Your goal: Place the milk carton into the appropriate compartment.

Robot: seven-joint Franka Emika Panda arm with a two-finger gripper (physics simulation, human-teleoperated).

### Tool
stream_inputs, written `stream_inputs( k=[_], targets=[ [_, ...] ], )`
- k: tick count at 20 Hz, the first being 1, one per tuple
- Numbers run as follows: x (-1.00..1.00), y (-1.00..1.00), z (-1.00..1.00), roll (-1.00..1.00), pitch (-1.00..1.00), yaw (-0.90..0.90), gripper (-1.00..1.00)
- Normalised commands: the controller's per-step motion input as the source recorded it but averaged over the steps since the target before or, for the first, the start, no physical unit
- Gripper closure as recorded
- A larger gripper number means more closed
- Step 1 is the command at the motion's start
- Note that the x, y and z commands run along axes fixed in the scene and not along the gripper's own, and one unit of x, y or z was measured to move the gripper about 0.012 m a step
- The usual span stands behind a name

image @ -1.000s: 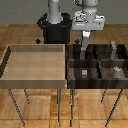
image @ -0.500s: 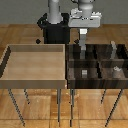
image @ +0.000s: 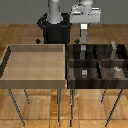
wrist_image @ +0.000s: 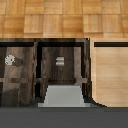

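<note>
The small pale grey-white milk carton [wrist_image: 64, 95] with its peaked top hangs beneath the arm's pincer [image: 85, 35], up in the air over the back row of the dark brown streaked wooden bin [image: 70, 75] split into four cells. The fingers are not plainly seen, but since the carton is off the surface, the pincer is judged to be closed narrowly on its sides. The carton looks light and stiff, a thin-walled box with smooth flat faces that could slip or twist. The best hold is probably across two opposite flat walls below the sloped peak, squeezed gently. In the wrist view the carton hides much of the compartment [wrist_image: 62, 50] straight below it, and a small grey block [wrist_image: 60, 61] lies in the front cell across the divider. A round pale grey object [wrist_image: 10, 60] sits in the neighbouring cell. In the exterior view, a tall grey block [image: 114, 48] stands in the back cell on the exterior view's right. The bin's dividing walls are what the carton could catch on if it were lowered off-centre. The undivided light tan wooden tray [image: 35, 80] stands just beside the bin on the exterior view's left and is not in the way.
</note>
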Motion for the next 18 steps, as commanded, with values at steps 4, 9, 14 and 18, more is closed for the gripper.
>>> stream_inputs(
  k=[4,9,14,18],
  targets=[
    [0.0,0.0,0.0,0.0,0.0,0.0,1.0],
    [0.0,0.0,-0.2,0.0,0.0,0.0,1.0],
    [0.0,0.0,-0.6,0.0,0.0,0.0,1.0],
    [0.0,0.0,-1.0,0.0,0.0,0.0,1.0]
  ],
)
